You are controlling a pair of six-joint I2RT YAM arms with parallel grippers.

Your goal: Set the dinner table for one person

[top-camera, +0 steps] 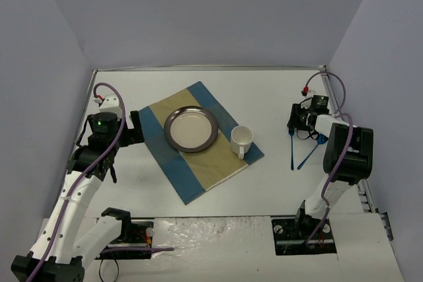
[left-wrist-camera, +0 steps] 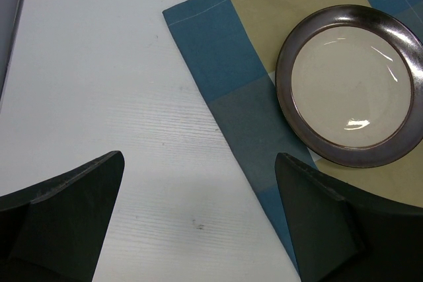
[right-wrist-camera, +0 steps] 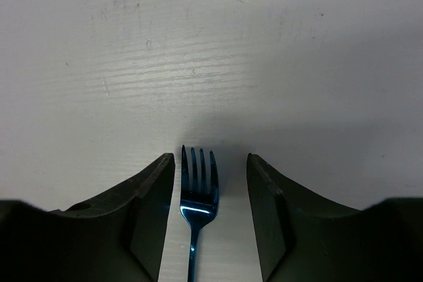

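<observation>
The white worktop (top-camera: 198, 87) is seen ahead of both arms, laid with a striped mat (top-camera: 153, 130) bearing a dark-rimmed plate (top-camera: 191, 129) and white mug (top-camera: 241, 139); left gripper (left-wrist-camera: 199, 163) jaws are held spread wide at the mat's edge, right gripper (right-wrist-camera: 209, 158) jaws parted astride a blue fork (right-wrist-camera: 197, 193), a gap either side.

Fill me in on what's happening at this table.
A plate and a white mug sit on the striped mat. The right end effector is down at a blue fork on the dinner table, jaws either side of its tines, not yet gripping. Another blue utensil lies beside it. The left end effector hangs open by the mat, empty.
</observation>
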